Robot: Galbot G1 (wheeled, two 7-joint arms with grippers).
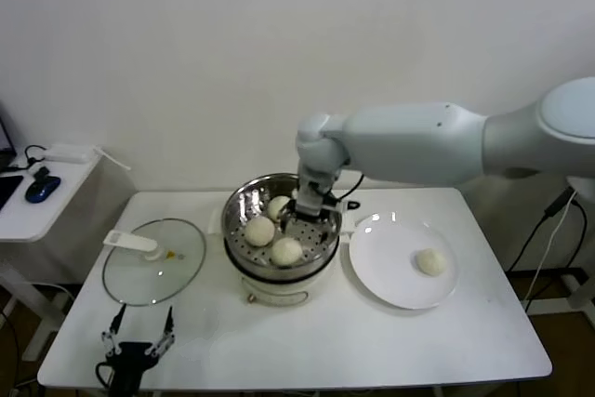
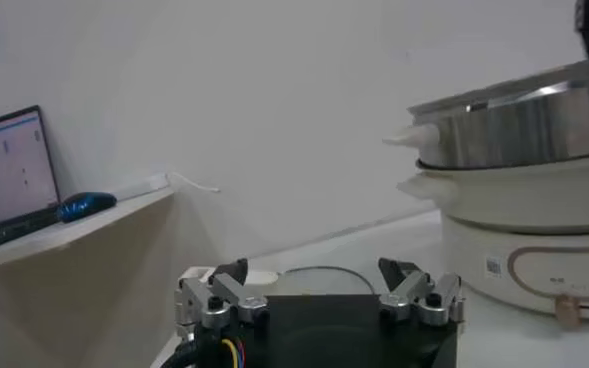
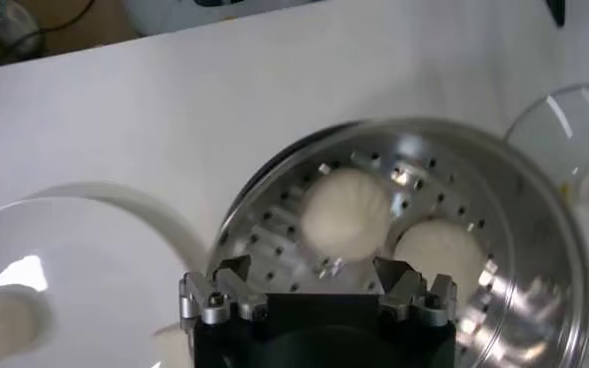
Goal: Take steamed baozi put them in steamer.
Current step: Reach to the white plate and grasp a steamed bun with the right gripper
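The steamer stands mid-table with three steamed baozi on its perforated tray: one at the back, one on the left, one at the front. My right gripper hangs inside the pot at its right side, open and empty. In the right wrist view its fingertips are spread just short of a baozi, with another baozi beside it. A further baozi lies on the white plate. My left gripper is parked open at the table's front left corner.
A round glass lid with a white handle lies flat left of the steamer, just ahead of the left gripper. A low side table with a blue mouse stands beyond the table's left edge. Cables hang at the right.
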